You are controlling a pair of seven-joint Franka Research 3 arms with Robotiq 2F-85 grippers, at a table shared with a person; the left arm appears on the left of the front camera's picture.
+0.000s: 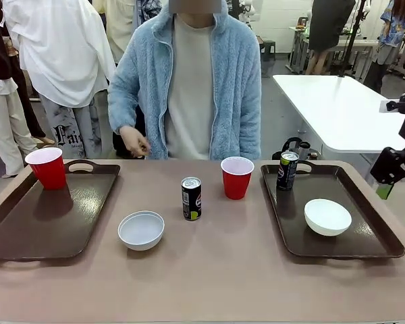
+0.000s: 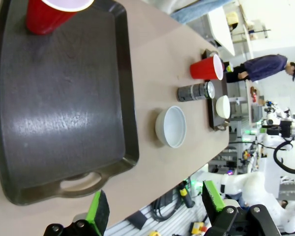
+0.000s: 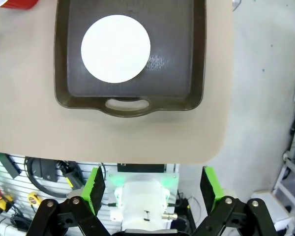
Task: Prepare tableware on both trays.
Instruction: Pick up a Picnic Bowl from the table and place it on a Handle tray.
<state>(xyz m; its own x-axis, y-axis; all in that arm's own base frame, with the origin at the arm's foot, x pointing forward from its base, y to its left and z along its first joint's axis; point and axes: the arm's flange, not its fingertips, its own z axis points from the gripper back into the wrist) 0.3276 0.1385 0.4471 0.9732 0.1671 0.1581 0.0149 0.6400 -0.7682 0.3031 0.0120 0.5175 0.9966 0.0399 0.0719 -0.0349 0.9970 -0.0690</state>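
Brown L tray (image 1: 40, 226) holds one red cup (image 1: 47, 167) at its far-left corner. R tray (image 1: 368, 233) carries a can (image 1: 287, 170) (far-left corner) and a white bowl (image 1: 327, 217). Btwn the trays, on the tabletop (image 1: 209, 283): second cup (image 1: 237, 177), second can (image 1: 191, 198) just beside it, second bowl (image 1: 141, 229) nearer the robot. Left end effector (image 2: 155, 204) is spread wide, empty, off the L tray's handle end. Right end effector (image 3: 151, 188) is also wide apart w/ nothing btwn its pads, off the tabletop edge by the R tray. Person's hand (image 1: 133, 142) hovers at the far edge.
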